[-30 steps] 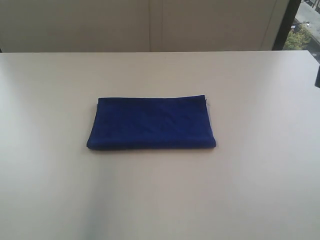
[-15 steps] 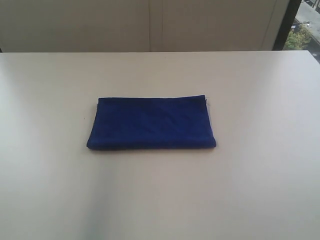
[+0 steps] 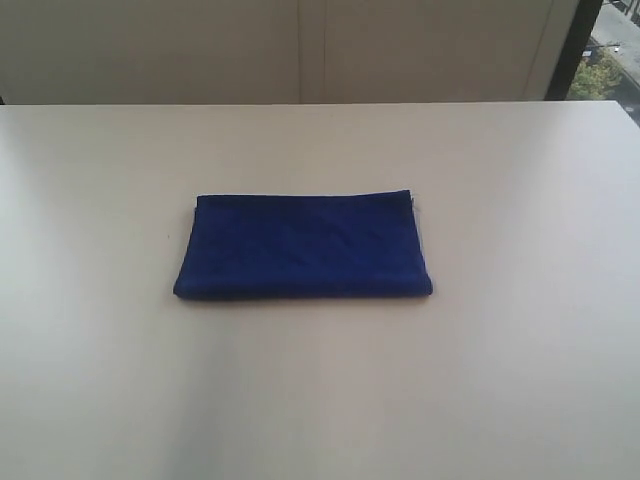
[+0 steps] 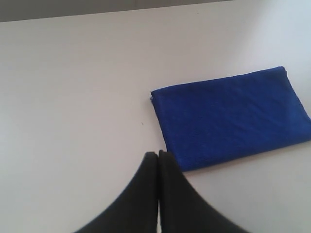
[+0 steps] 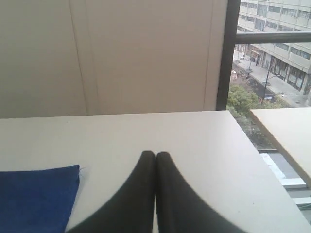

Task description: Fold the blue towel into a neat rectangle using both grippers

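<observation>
The blue towel (image 3: 302,247) lies folded flat as a rectangle in the middle of the white table (image 3: 320,400), with a sliver of white at its far right corner. Neither arm shows in the exterior view. In the left wrist view my left gripper (image 4: 158,154) is shut and empty, above the bare table just beside the blue towel (image 4: 233,116). In the right wrist view my right gripper (image 5: 155,155) is also shut with nothing in it, over the table away from the blue towel (image 5: 36,199), whose corner shows at the frame's edge.
A beige wall (image 3: 300,50) runs behind the table's far edge. A dark window frame (image 5: 226,53) stands at the right, with a street and buildings outside. A second table's corner (image 5: 286,136) lies beyond the right edge.
A dark bit of the right arm at the exterior view's right edge has slipped out of view. The towel has not moved.
</observation>
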